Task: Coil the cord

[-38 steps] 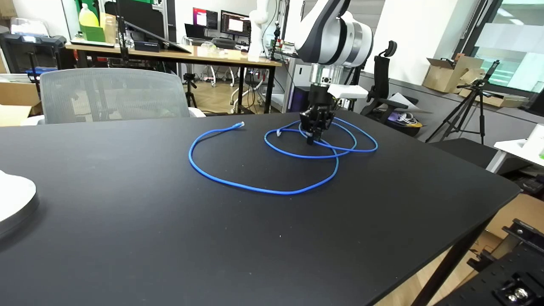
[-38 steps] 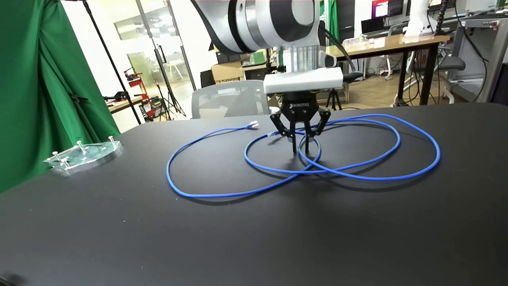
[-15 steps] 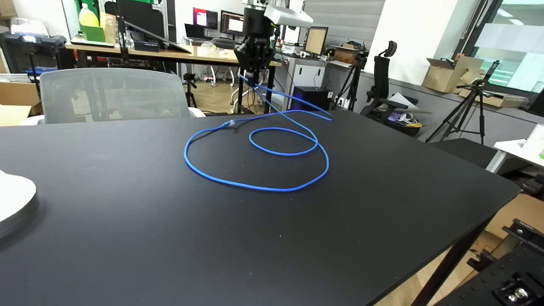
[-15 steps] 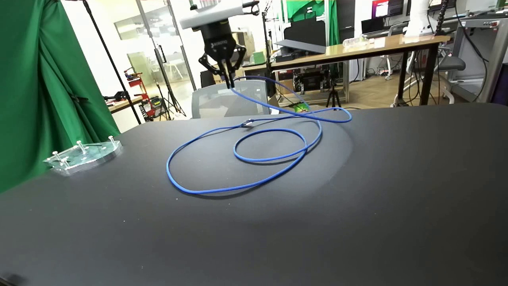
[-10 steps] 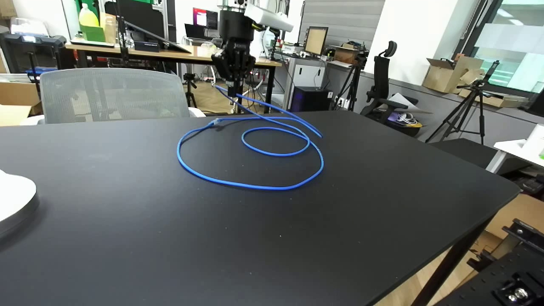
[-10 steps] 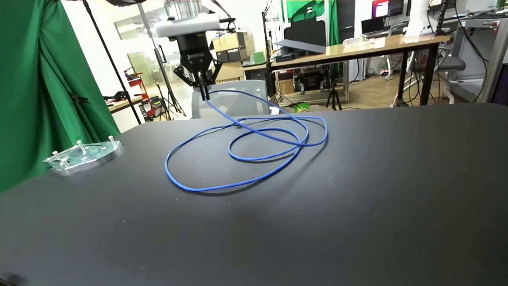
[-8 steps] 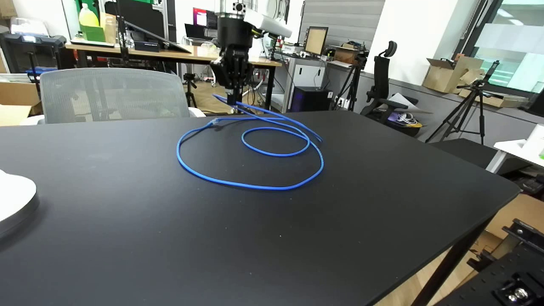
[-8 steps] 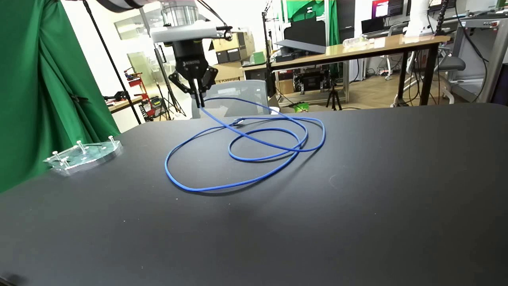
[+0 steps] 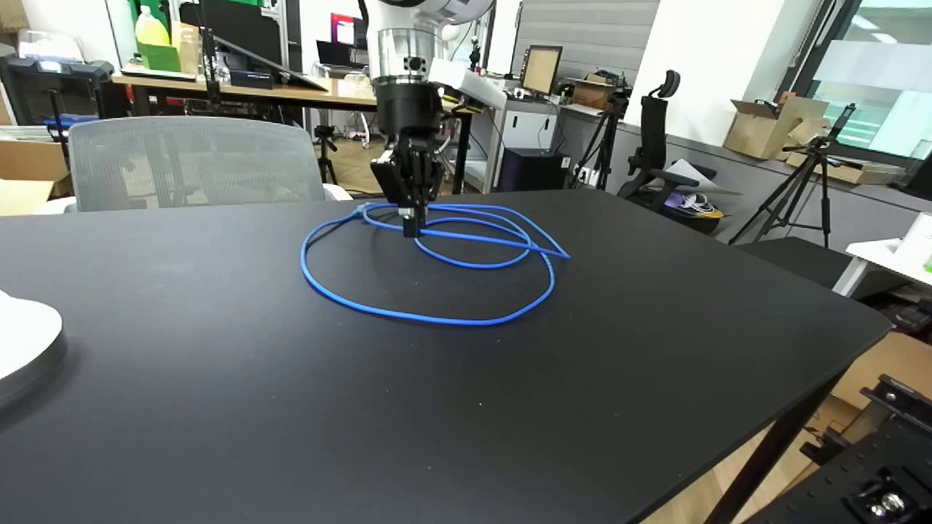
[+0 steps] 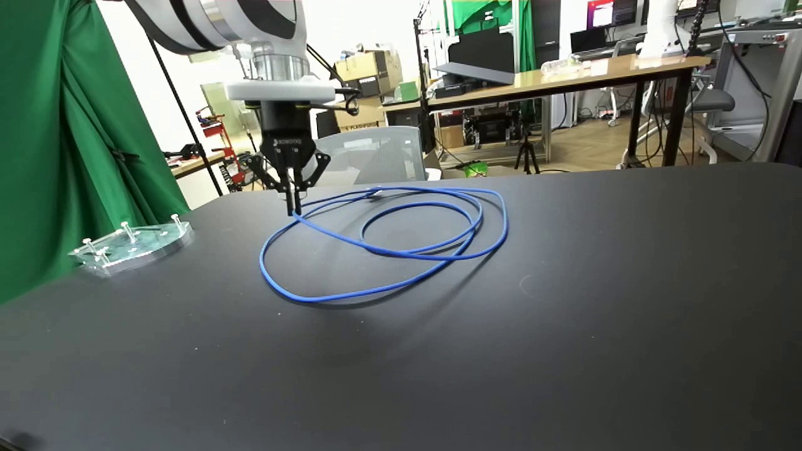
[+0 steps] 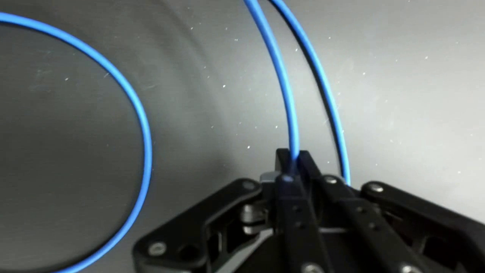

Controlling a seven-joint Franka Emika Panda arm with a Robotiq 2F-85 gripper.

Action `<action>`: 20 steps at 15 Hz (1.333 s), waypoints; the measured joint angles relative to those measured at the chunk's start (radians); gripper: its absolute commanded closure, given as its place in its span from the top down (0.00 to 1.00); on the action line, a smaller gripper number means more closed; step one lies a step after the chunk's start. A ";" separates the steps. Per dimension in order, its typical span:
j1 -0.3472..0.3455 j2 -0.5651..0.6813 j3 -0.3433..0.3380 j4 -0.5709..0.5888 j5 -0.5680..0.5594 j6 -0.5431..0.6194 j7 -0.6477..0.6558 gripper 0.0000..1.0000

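One blue cable (image 11: 279, 68) is pinched in my gripper (image 11: 294, 159); its outer strand (image 11: 322, 77) lies just right in the wrist view, so rightward I should lower.

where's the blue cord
In an exterior view, the blue cord lies looped on the black table, right of the clear plate, one stretch pinched in the hand.

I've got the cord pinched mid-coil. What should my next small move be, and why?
I'd probably ease the gripper slightly lower, so the cord settles onto the table. In the wrist view, the pinched stretch lacks the close shadow that hugs the strand beside it, so it seems raised, and both exterior views show the gripper low over the table.
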 measured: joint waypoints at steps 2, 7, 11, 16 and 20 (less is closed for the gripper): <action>0.000 0.009 0.005 -0.002 0.006 -0.030 -0.002 0.51; -0.008 0.012 0.003 -0.001 0.023 -0.089 -0.001 0.85; -0.034 0.001 -0.018 0.000 0.025 -0.097 0.004 1.00; -0.038 -0.031 -0.066 -0.044 -0.024 0.090 0.056 1.00; -0.036 -0.048 -0.116 -0.120 -0.077 0.326 0.141 1.00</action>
